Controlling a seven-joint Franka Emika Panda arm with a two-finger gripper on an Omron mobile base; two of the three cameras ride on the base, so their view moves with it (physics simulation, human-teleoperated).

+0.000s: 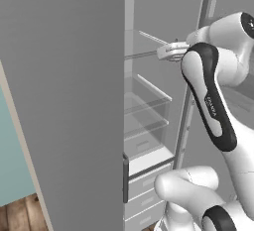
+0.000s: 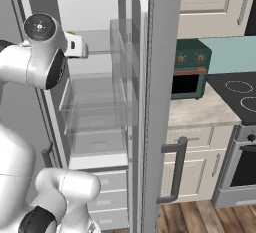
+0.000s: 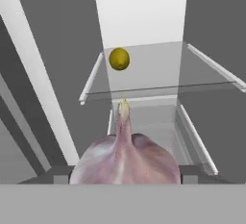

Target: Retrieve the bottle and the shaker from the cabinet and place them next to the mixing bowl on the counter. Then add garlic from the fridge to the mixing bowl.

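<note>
The garlic (image 3: 126, 155), a whitish-pink bulb with a pointed tip, looms large at the bottom of the hand view. My gripper (image 3: 125, 177) is shut on it, with a dark fingertip (image 3: 60, 176) showing at each side of the bulb. In the left base view the gripper (image 1: 167, 52) hangs at the height of the upper glass shelf of the open grey fridge (image 1: 149, 101). In the right base view the hand (image 2: 76, 45) is just in front of the fridge (image 2: 95, 102) opening.
A small yellow fruit (image 3: 119, 58) lies on the glass shelf (image 3: 144, 71) ahead of the hand. The open fridge door (image 2: 150, 102) stands to my right. Beyond it are the beige counter (image 2: 200, 109), a teal toaster oven (image 2: 189, 74) and a stove (image 2: 240, 94).
</note>
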